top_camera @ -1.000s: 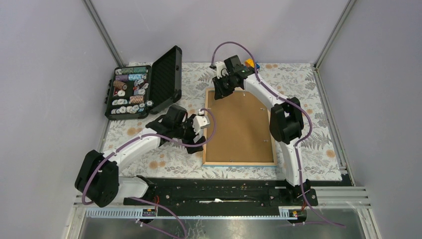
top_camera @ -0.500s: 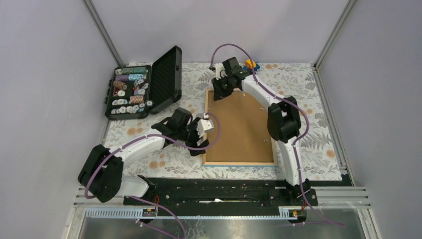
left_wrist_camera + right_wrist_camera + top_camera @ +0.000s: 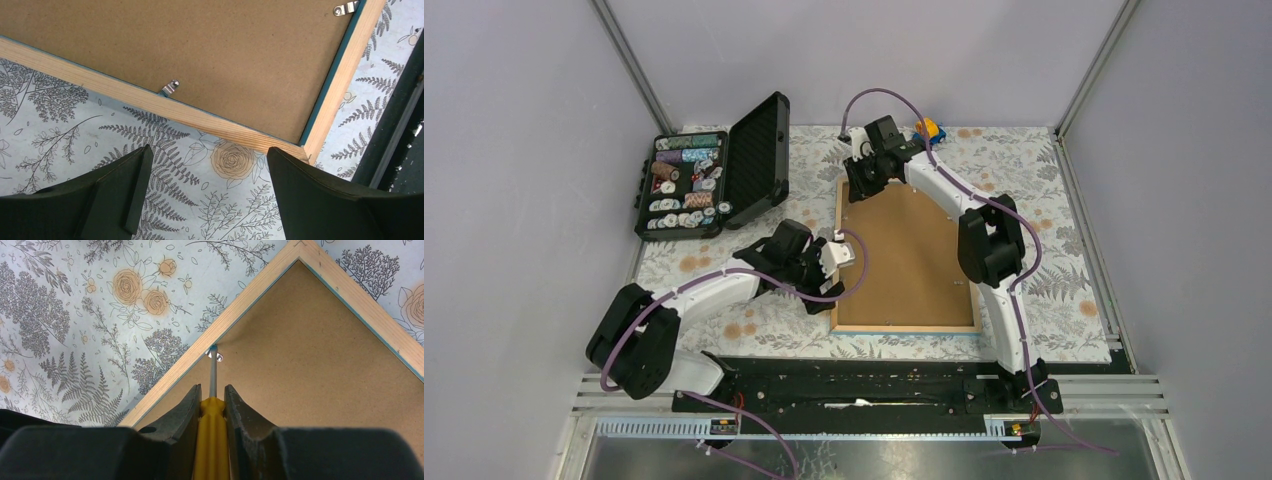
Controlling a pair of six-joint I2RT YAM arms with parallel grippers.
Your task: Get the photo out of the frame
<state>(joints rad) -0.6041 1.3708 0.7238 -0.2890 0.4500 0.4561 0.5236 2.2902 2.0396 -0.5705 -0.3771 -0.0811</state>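
The frame (image 3: 904,328) lies face down on the floral cloth with its brown backing board (image 3: 909,250) up. The photo is hidden beneath the board. My right gripper (image 3: 861,187) is over the frame's far left corner, shut (image 3: 212,388) on a yellow-handled screwdriver (image 3: 212,440). The screwdriver's tip rests at a metal clip (image 3: 215,355) by the wooden rim. My left gripper (image 3: 822,288) sits just off the frame's left side near the near corner. It is open (image 3: 207,150) with only cloth between its fingers. Another clip (image 3: 170,87) shows ahead of it.
An open black case of coloured rolls and white spools stands at the far left. A small orange and blue object (image 3: 929,130) lies by the back wall. The black base rail (image 3: 864,385) runs along the near edge. Grey walls close in both sides.
The left arm has edged right, towards the frame's left side. The right gripper with the screwdriver has shifted slightly left at the far corner.
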